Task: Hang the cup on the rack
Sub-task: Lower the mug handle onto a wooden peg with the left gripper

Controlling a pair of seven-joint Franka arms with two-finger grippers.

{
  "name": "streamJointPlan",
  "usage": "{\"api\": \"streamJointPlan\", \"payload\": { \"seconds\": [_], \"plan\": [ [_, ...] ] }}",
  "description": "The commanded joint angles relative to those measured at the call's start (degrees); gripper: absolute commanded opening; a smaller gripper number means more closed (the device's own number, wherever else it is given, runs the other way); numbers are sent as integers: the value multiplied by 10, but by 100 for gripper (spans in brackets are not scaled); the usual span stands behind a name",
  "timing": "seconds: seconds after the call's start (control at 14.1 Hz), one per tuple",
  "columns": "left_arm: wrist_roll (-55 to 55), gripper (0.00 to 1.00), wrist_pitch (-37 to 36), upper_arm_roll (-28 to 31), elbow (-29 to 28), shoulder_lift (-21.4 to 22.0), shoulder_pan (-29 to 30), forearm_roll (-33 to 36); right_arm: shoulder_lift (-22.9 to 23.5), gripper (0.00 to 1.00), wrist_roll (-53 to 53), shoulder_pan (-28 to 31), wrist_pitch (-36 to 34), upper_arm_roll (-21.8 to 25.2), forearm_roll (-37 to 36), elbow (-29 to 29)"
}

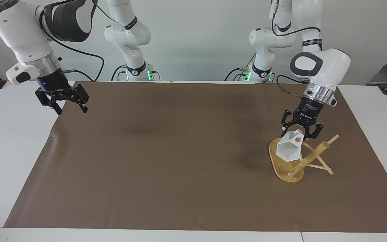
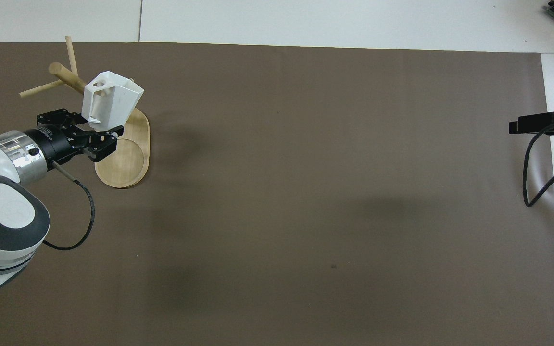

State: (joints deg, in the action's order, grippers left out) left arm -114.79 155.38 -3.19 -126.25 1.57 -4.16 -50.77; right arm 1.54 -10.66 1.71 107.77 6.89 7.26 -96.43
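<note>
Even, bright light from above fills both views, and the white table point(image 1: 2, 151) margins look washed out but show no hard glare. Soft, blurred shadows lie on the brown mat point(image 1: 180, 161), darkest beside the rack point(image 1: 286, 168). Both views are sharp edge to edge, with no visible distortion.
</note>
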Motion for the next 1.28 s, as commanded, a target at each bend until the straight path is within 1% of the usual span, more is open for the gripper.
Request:
{"api": "streamJointPlan", "payload": {
  "seconds": [0.0, 0.14, 0.35, 0.78, 0.92, 0.99, 1.06, 1.21],
  "plan": [
    [-34, 0, 18, -1, 12, -12, 1, 2, -8, 100, -12, -1, -9, -1, -37, -4],
    [-65, 0, 35, -1, 11, -17, 1, 2, -15, 100, -13, -2, -22, -7, -65, -3],
    [-97, 0, 42, -1, 10, -17, 1, 2, -16, 100, -13, -2, -57, -15, -66, 9],
    [-121, 0, 57, -2, 7, -20, 3, 2, -15, 100, -10, -2, -128, -16, -65, 42],
    [-140, 0, 58, -1, 7, -20, 6, 2, -15, 100, -9, -3, -135, -17, -65, 48],
    [-134, 12, 58, -1, 8, -21, 9, 4, -15, 100, -10, -2, -136, -17, -63, 47],
    [-134, 99, 57, -1, 8, -21, 10, 4, -15, 100, -10, -2, -136, -17, -63, 47],
    [-135, 100, 53, -1, 8, -21, 11, 6, -15, 100, -4, -3, -133, -16, -63, 47]
  ]
}}
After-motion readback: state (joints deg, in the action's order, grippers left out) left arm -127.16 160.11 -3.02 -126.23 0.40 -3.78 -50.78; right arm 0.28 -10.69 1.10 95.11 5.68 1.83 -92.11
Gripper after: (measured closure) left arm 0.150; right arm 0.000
